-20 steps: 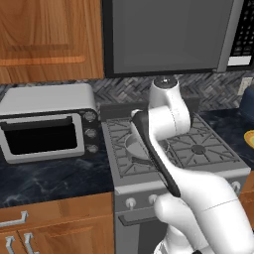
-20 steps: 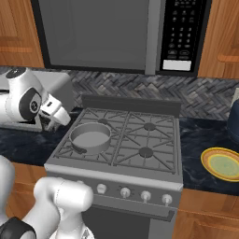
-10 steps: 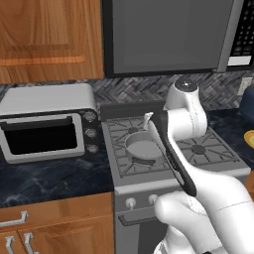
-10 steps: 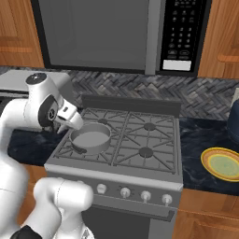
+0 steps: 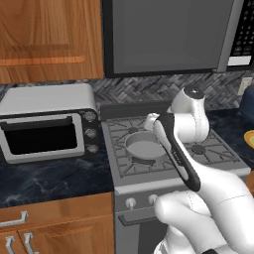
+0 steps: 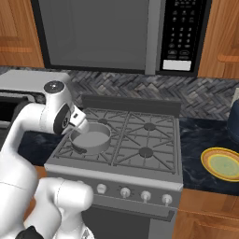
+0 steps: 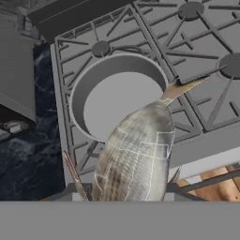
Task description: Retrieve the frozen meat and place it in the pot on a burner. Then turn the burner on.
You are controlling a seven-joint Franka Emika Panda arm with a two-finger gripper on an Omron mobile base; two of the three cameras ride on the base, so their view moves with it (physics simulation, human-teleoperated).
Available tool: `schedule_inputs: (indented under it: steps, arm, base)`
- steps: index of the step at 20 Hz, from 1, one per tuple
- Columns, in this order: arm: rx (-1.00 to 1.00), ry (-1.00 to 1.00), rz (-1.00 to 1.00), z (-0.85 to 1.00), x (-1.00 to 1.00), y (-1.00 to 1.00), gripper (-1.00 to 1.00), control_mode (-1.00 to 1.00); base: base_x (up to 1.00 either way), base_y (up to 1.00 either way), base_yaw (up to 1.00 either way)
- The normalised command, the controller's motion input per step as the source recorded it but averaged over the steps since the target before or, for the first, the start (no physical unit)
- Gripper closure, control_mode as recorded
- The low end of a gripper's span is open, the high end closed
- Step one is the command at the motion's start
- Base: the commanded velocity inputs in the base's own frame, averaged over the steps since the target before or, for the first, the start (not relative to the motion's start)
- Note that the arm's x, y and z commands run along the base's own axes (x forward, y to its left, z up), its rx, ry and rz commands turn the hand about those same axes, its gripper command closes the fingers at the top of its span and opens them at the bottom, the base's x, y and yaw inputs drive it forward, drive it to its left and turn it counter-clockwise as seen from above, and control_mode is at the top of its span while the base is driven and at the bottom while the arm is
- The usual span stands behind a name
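Carrying the frozen meat (image 7: pixel 136 154), the tool (image 7: pixel 126 194) is clamped on it above the stove's front left; in the hand view the pale, fish-like piece reaches from between the finger tips toward the near rim of the pot (image 7: pixel 117 96). The pot sits on the front-left burner (image 6: pixel 92 140), its floor bare. As a judgement, the step is the drop. Bring the piece further over the pot's middle, lower it inside the rim, then part the fingers. Let go too near the edge and the long piece could tip onto the grate.

Left to right in the left base view: a toaster oven (image 5: pixel 47 124) stands on the dark marbled counter (image 5: pixel 54 181), then comes the stove (image 5: pixel 149 186) with its row of front knobs (image 6: pixel 125 192). In the right base view a yellow plate (image 6: pixel 224 164) lies on the counter right of the stove. Above hang wooden cabinets (image 5: pixel 49 37) and a microwave (image 6: pixel 179 35).
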Motion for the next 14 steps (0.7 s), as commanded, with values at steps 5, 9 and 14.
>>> schedule_inputs:
  steps: [5,9,14]
  arm:
    - [-0.05,0.0,0.0,-0.18,0.58,0.0,1.0,-1.0]
    - [-0.08,0.04,0.0,-0.23,0.54,0.0,1.0,-1.0]
    - [-0.01,0.05,0.0,-0.31,0.35,0.01,1.0,-1.0]
  base:
    - [0.0,0.0,0.0]
    - [0.0,0.0,0.0]
    - [0.0,0.0,0.0]
